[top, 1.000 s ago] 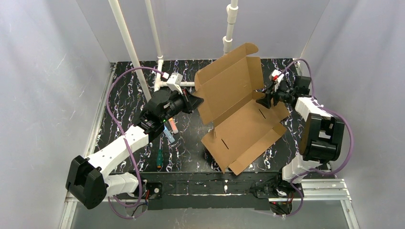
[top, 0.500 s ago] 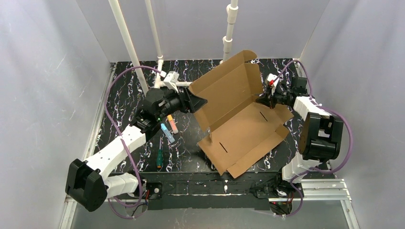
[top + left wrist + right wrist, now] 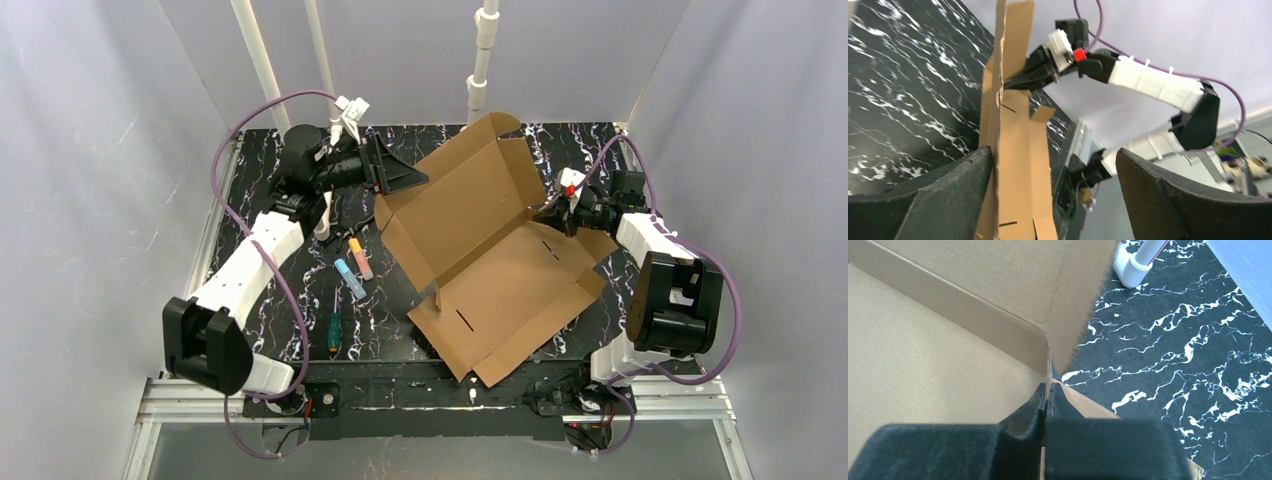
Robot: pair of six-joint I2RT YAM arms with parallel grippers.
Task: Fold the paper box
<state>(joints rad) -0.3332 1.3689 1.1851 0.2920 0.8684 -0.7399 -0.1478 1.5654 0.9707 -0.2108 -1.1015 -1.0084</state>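
**Top external: box half open, pinched at one corner**

Top external view shows the box (image 3: 490, 250) at centre-right of the surface (image 3: 260, 200). One panel lies flat toward the lower centre. The other is raised, leaning toward the upper centre. The main crease between them runs from lower left to upper right, and each panel's long axis follows it. The raised panel's inner face opens toward the lower right.

The right arm (image 3: 660, 240) has its jaws clenched on the cardboard at the crease's upper-right end. The right wrist view shows them shut on a thin edge of the box (image 3: 948, 340) where a side flap meets the wall.

The left arm (image 3: 250, 250) holds its jaws released and spread wide at the upper left. In the left wrist view the box (image 3: 1015, 145) stands edge-on just inside one finger (image 3: 923, 200). I cannot tell whether they touch.

The step in hand looks like folding the raised panel about the crease. Done well:

- The right pinch stays as a fixed hinge point.
- The left jaws take the free edge squarely, not at a flap tip.
- The panel swings about the crease line, so the flat panel does not slide or twist.

Pens (image 3: 352, 268) and a screwdriver (image 3: 333, 335) lie left of the box, apart from it.
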